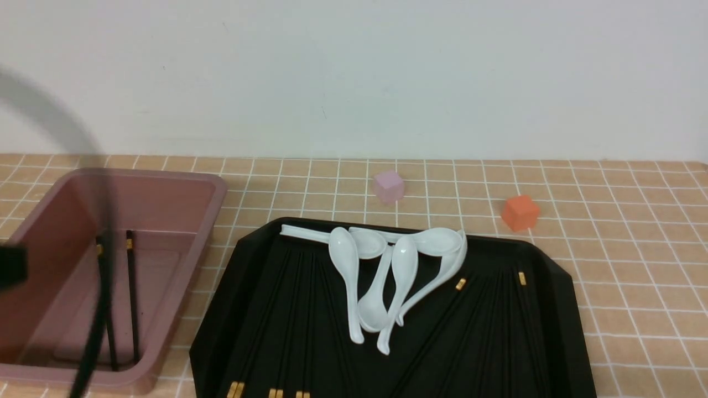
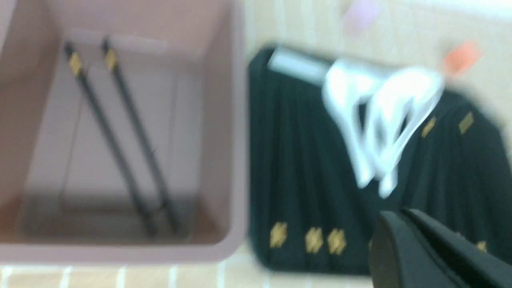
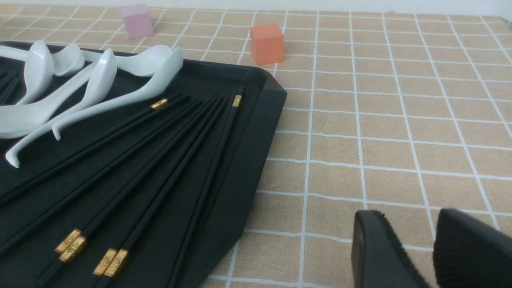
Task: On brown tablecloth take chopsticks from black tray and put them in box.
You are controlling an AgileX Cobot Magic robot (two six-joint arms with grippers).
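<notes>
The left gripper (image 2: 396, 216) has its jaws pressed together and empty, the right gripper (image 3: 414, 224) has them slightly parted, and chopsticks (image 1: 236, 389) at 7 o'clock on the tray (image 1: 218, 326) lie packed, so one pinch may drag neighbours.

Brown tablecloth (image 1: 608, 249), tan with a thin white grid, is covering the whole surface. Black tray (image 3: 256, 132), glossy and shallow with cut-off corners, is sitting flat at centre front. Chopsticks (image 3: 164, 178), thin and black with gold bands, are lying fanned along its floor in a left group and a right group. Box (image 1: 160, 202), deep and dusty pink, is standing upright just left of the tray, a strip of cloth showing between them. Two chopsticks (image 1: 133, 293) are resting inside it side by side, gold bands toward the far wall.
</notes>
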